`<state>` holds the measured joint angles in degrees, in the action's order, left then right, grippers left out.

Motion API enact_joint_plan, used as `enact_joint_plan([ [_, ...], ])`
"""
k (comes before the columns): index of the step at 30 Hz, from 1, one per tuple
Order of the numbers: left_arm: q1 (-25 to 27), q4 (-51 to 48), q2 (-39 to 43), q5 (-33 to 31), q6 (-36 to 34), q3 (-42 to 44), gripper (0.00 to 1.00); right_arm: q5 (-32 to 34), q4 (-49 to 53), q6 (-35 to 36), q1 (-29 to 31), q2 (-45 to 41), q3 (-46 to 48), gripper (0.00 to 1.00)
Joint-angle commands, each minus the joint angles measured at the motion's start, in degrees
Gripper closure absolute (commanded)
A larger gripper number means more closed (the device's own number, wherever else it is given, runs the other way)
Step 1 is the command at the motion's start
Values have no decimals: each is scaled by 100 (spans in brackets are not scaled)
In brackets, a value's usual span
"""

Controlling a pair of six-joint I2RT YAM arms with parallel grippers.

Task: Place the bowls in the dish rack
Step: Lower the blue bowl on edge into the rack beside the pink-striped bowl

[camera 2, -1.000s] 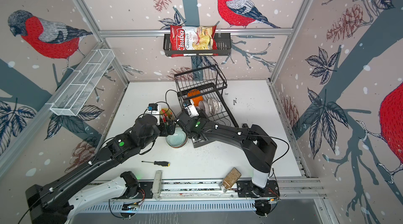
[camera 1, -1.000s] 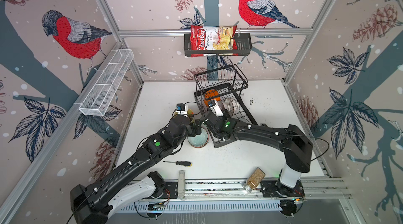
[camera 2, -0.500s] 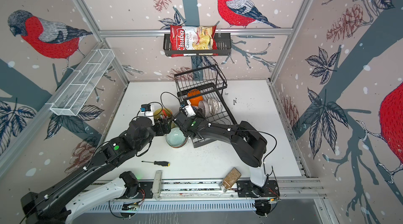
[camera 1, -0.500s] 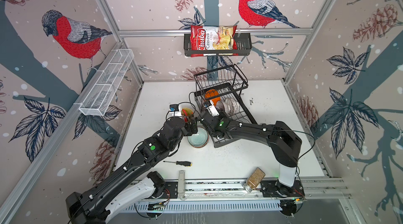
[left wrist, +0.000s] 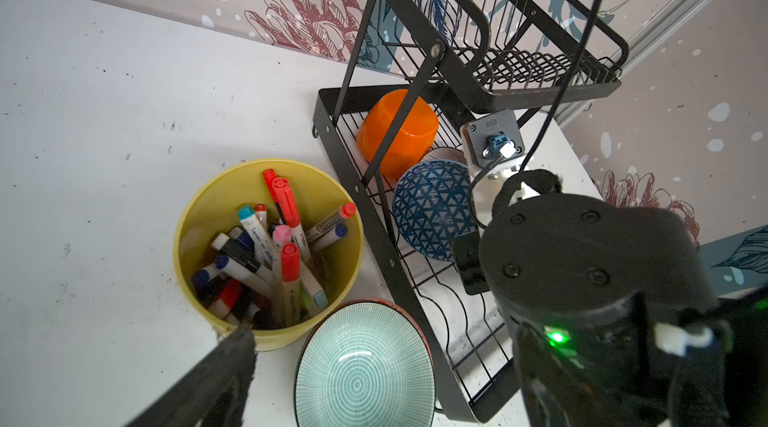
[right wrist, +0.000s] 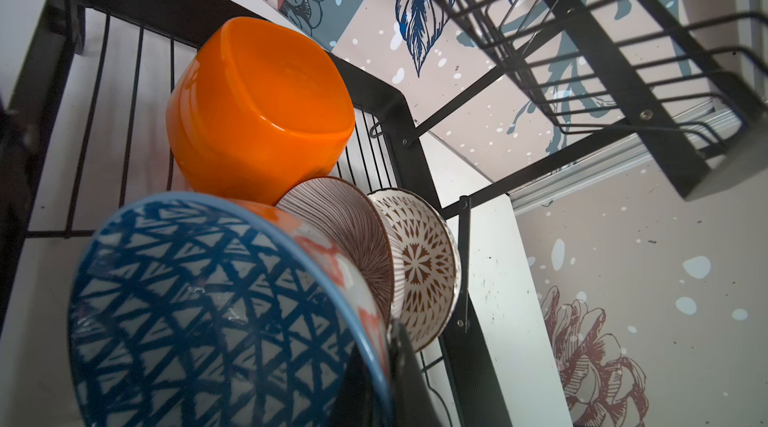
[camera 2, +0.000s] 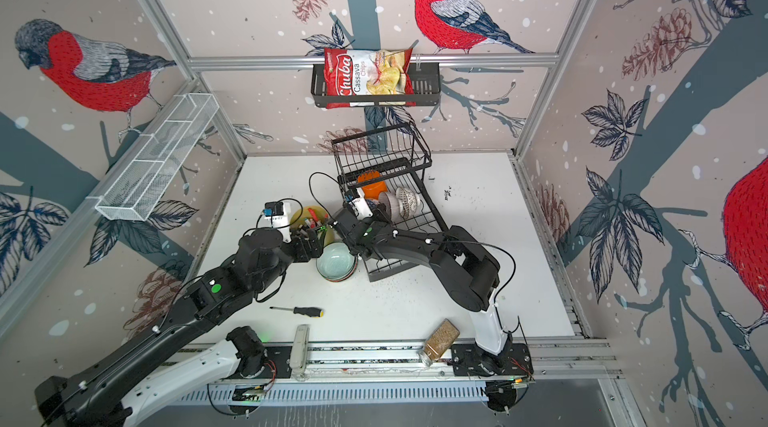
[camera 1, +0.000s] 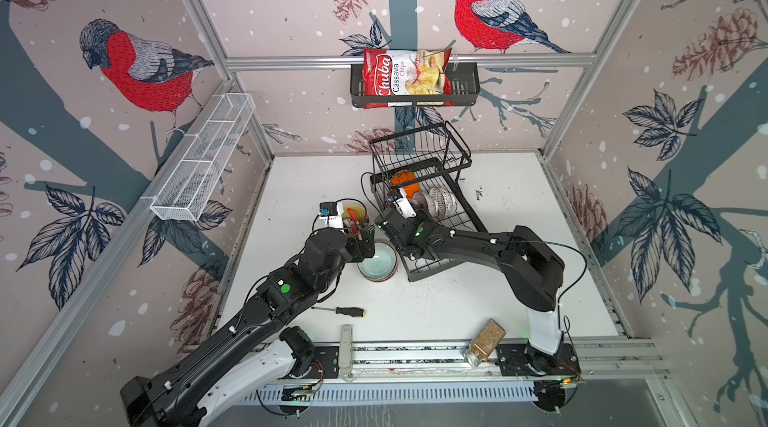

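Holding the blue patterned bowl [right wrist: 199, 304] by its rim inside the dish rack [left wrist: 374, 224].
The right gripper [right wrist: 382, 366] is pinching the rim of this bowl, which is standing on its edge in the lower tray, close beside the orange bowl [right wrist: 257, 113], the pink-striped bowl [right wrist: 345, 229] and the lattice bowl [right wrist: 419, 267]. The left gripper [camera 1: 365, 243] is hovering with its jaws wide apart and is holding nothing. It is just beside the pale teal bowl [left wrist: 361, 371], which is sitting upright on the table [left wrist: 104, 113] next to the yellow cup [left wrist: 216, 213].
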<state>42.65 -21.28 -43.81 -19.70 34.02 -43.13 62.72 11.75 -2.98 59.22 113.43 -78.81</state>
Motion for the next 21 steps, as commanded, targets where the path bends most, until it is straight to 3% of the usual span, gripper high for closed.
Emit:
enact_joint_plan([
  [1,-81,176,61,-75,-15,50,4,343,-426,46,-13,67,-67,100],
  [9,-553,-114,163,295,191,225,4,507,-686,332,-63,349,-201,100],
  [21,-640,-105,251,537,160,358,4,612,-1175,781,-157,624,-253,100],
])
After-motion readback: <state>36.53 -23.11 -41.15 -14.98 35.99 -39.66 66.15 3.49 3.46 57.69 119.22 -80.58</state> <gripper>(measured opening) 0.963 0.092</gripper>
